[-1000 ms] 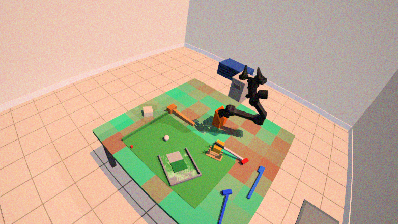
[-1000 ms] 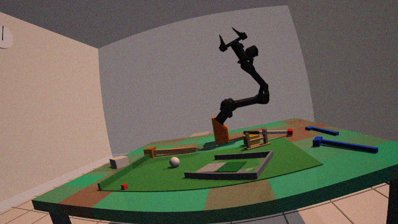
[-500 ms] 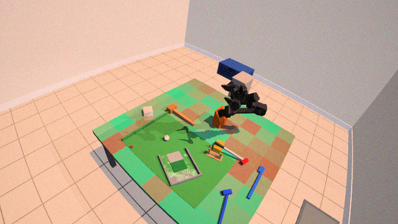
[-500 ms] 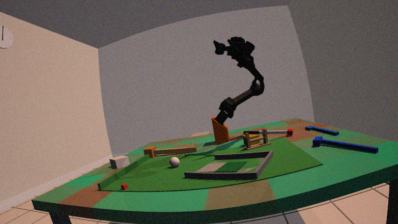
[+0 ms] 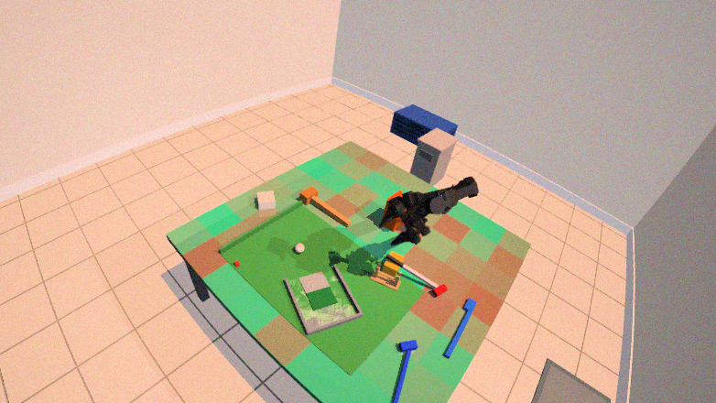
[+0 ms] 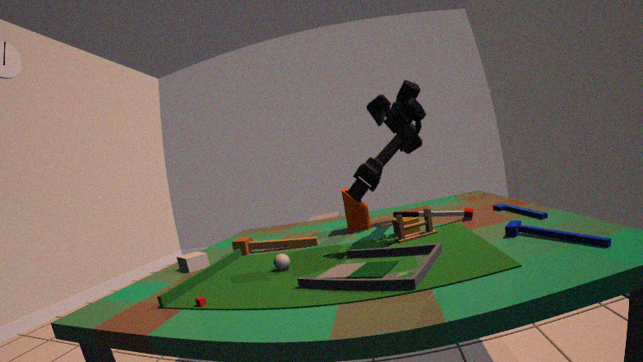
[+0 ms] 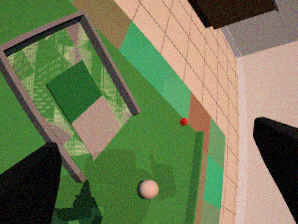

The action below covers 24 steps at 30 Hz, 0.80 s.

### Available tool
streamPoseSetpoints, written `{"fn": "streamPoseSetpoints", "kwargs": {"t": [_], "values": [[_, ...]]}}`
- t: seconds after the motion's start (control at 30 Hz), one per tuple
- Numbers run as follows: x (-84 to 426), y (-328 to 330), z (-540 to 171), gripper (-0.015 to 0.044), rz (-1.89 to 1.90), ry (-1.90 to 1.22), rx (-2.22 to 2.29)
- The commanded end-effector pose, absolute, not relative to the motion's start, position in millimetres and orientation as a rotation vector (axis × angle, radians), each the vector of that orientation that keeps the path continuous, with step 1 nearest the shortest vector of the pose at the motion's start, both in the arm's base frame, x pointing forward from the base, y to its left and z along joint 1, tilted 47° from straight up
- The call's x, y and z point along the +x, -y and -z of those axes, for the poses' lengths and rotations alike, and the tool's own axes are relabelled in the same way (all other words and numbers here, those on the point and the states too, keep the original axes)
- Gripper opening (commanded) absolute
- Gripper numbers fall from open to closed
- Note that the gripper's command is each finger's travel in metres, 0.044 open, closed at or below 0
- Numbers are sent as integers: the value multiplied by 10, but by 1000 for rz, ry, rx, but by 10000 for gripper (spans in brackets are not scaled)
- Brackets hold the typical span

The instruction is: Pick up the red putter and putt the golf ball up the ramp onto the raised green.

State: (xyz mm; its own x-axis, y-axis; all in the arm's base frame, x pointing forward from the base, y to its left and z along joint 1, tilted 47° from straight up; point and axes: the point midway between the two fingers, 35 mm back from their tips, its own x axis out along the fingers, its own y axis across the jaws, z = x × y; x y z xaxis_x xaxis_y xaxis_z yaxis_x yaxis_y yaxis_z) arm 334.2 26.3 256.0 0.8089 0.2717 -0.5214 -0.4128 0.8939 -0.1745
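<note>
step: reach for red putter (image 5: 419, 278) | hand (image 6: 395, 105) – wide open, empty, high over bench (image 6: 386, 317) | approach: descend square across shaft – clear of wooden stand (image 5: 387, 271)

White ball (image 5: 299, 247) – dark green mat (image 5: 260, 260); table (image 5: 320, 380) – green-brown patchwork; two blue putters (image 5: 461, 327).

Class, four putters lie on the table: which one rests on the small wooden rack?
The red-headed putter with the pale shaft; the orange putter and both blue putters lie flat.

Beige wall (image 5: 150, 59) meets grey wall (image 5: 526, 65); tan tiled floor (image 5: 100, 280); blue cabinet (image 5: 423, 123), grey box (image 5: 433, 155) by corner.
</note>
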Motion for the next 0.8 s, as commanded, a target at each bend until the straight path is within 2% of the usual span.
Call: {"fn": "streamPoseSetpoints", "kwargs": {"t": [0.0,0.37,0.77], "values": [[3087,-987,-2291,440,-794,-535,-503],[2042,-2045,-1948,440,-1649,-323,-767],[1952,-2067,-1919,440,-1698,-298,-772]]}}
